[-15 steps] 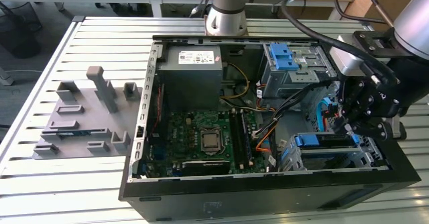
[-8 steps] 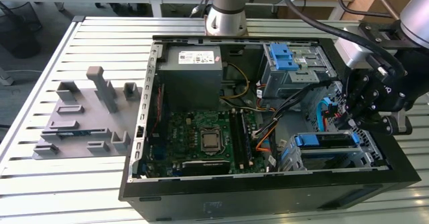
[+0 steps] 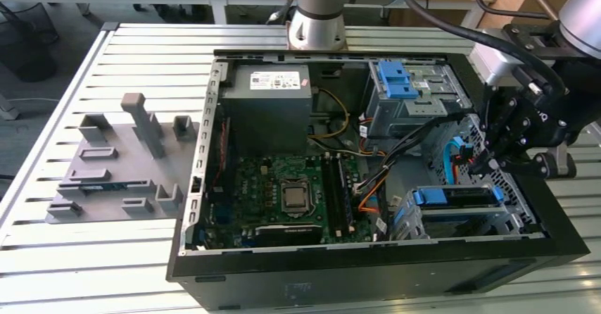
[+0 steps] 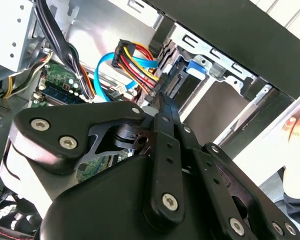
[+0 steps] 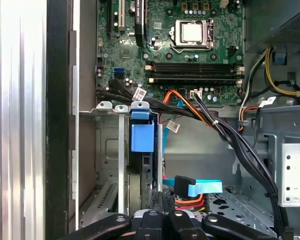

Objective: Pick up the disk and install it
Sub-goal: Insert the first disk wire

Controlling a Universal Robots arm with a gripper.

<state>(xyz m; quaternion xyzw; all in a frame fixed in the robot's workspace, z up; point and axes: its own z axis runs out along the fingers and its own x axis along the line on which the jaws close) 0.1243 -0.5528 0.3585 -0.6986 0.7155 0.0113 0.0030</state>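
Arm (image 3: 324,11): silver and grey, rising at the far side in the exterior view, bending over to that view's right.
Wrist (image 3: 526,53): on the exterior view's right, carrying black cables, tilted downward.
Gripper (image 3: 493,160): black, pointing down; in the second wrist view (image 4: 162,102) fingers pressed together into one narrow tip.
Linkage (image 5: 172,222): black bars with silver screws, seen in both wrist views.

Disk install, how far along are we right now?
Looks done: the disk is off the table and sits in the drive cage at the case's corner, its blue carrier showing. In hand: the gripper is down inside the case, right by the cage and the loose cables. Left: I cannot tell whether the disk is fully seated.
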